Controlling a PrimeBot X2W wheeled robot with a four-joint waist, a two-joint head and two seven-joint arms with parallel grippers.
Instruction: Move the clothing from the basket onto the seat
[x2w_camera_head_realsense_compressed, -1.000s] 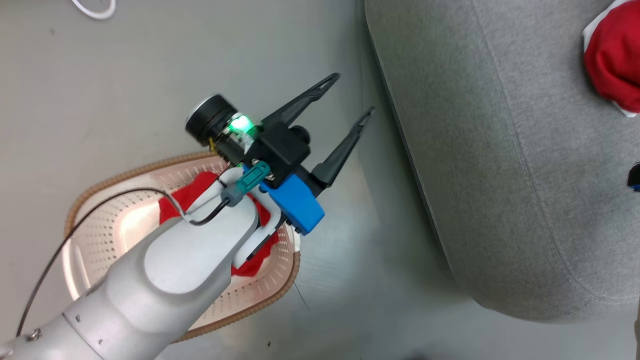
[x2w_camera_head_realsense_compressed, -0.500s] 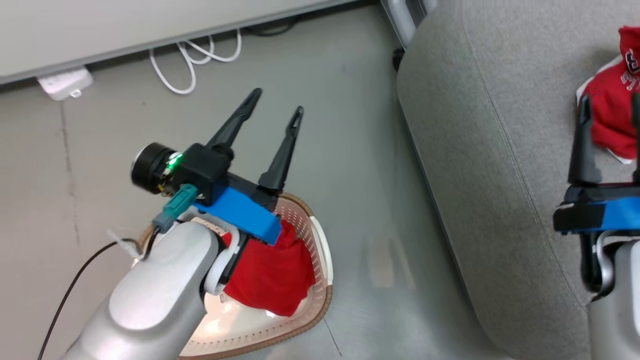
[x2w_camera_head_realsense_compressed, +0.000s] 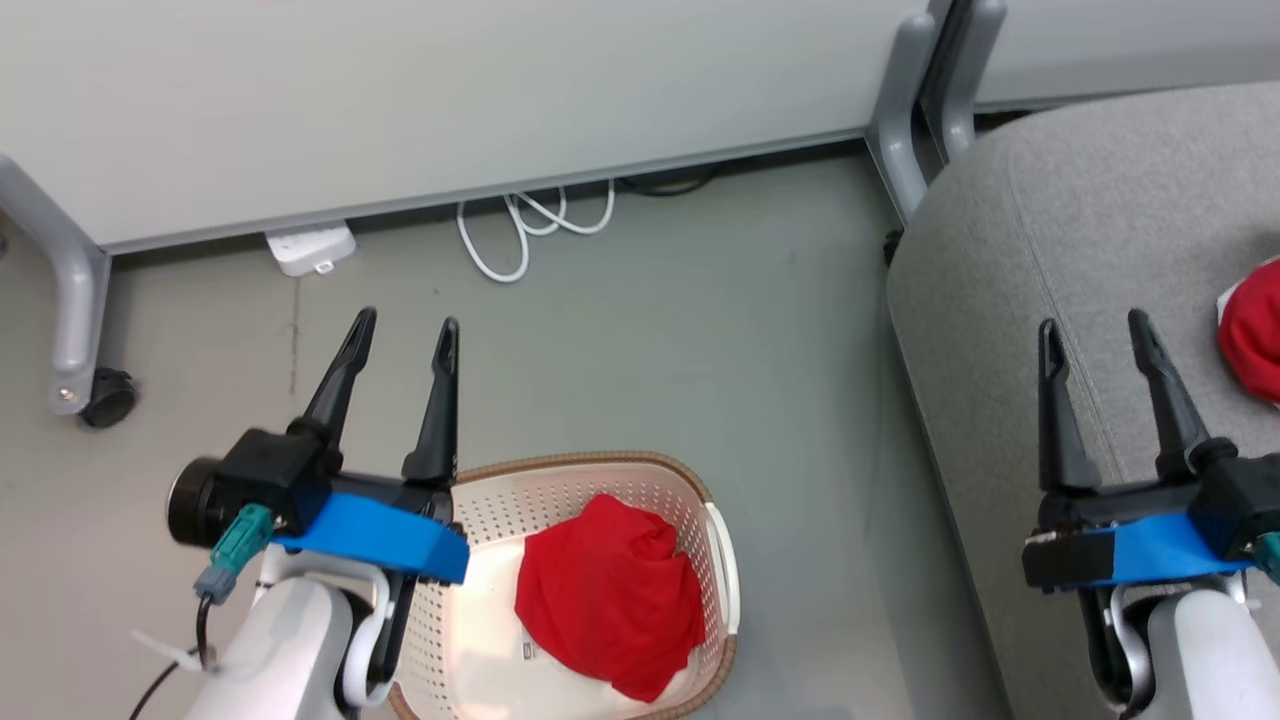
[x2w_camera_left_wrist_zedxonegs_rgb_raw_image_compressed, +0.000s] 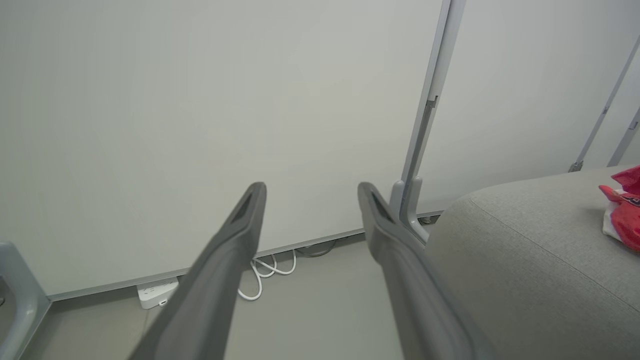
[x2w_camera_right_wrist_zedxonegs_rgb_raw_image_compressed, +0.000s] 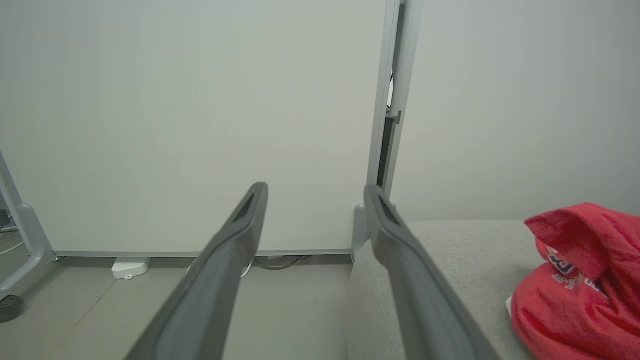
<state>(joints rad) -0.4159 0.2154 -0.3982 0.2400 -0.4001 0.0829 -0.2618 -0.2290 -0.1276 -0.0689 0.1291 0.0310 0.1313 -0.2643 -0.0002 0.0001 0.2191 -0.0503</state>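
Head view shows the left gripper (x2w_camera_head_realsense_compressed: 407, 322) at the near left, over the floor (x2w_camera_head_realsense_compressed: 700, 330) just left of the basket (x2w_camera_head_realsense_compressed: 600, 463). Its two fingers are parted by a moderate gap and hold nothing. The right gripper (x2w_camera_head_realsense_compressed: 1092, 322) hangs at the near right over the seat (x2w_camera_head_realsense_compressed: 990, 300), its fingers likewise apart and empty.

One garment (x2w_camera_head_realsense_compressed: 610, 595) lies crumpled inside the basket, toward its right end. A sticker (x2w_camera_head_realsense_compressed: 530, 650) shows on the basket bottom at the garment's left edge. The basket stands on the floor between the two arms, left of the seat and apart from it. The other garment (x2w_camera_head_realsense_compressed: 1252, 335) lies on the seat at the right edge of the picture, right of the right gripper and not touching it.

Along the far wall (x2w_camera_head_realsense_compressed: 450, 100) a white cable (x2w_camera_head_realsense_compressed: 520, 235) loops on the floor beside a white power strip (x2w_camera_head_realsense_compressed: 310, 248). A castor (x2w_camera_head_realsense_compressed: 108, 397) sits at the left.

Left wrist view looks between the parted fingers toward the wall, with the seat to the right. Right wrist view has the other garment bunched on the seat, right of the fingers.
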